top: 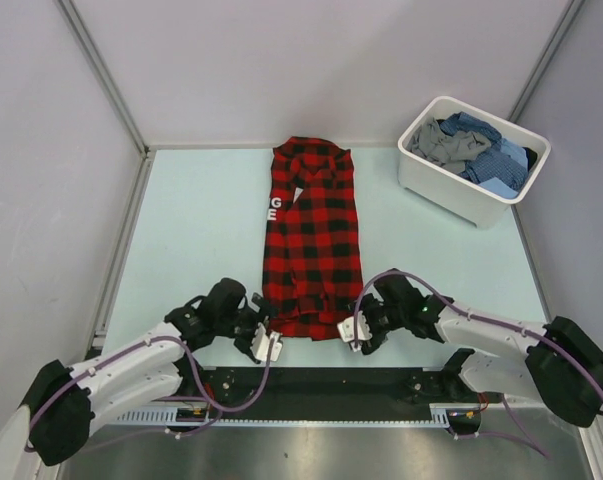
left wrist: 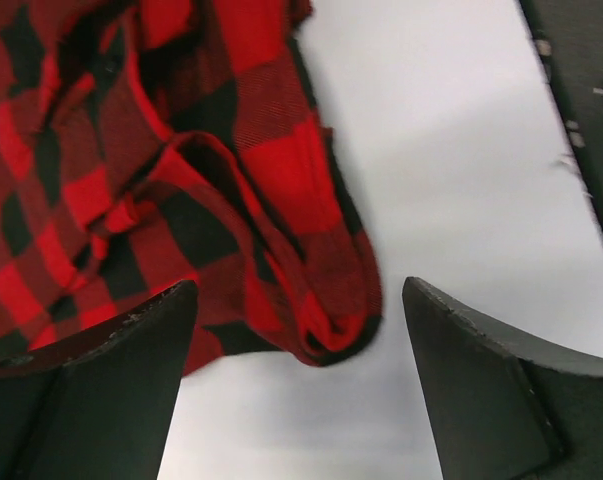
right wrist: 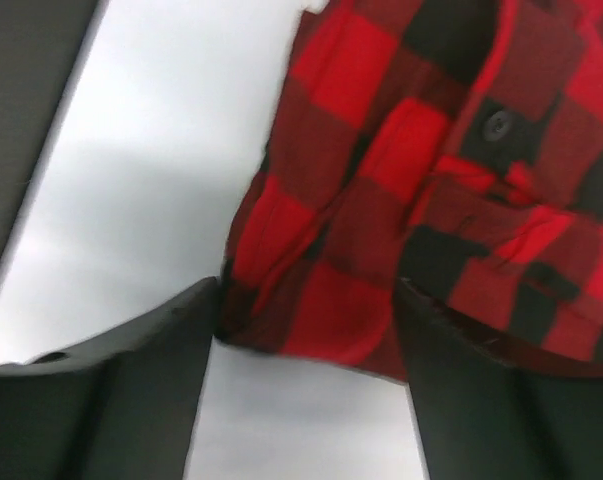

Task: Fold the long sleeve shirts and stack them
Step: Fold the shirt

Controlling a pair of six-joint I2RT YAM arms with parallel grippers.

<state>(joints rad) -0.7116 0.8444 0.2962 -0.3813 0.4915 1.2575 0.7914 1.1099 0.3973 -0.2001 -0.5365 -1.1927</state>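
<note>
The red-and-black check shirt [top: 312, 240] lies flat on the table as a long narrow strip, collar at the far end, hem near the arms. My left gripper [top: 264, 344] is open at the hem's near left corner; in the left wrist view the corner [left wrist: 331, 320] sits between the open fingers [left wrist: 111, 390]. My right gripper [top: 355, 335] is open at the hem's near right corner [right wrist: 311, 320], with the cloth edge between its fingers [right wrist: 141, 390]. Blue check and grey shirts [top: 471, 148] lie heaped in the tub.
The white plastic tub [top: 459, 192] stands at the back right of the table. A black rail [top: 321, 385] runs along the near edge between the arm bases. Walls close in the table at back and sides.
</note>
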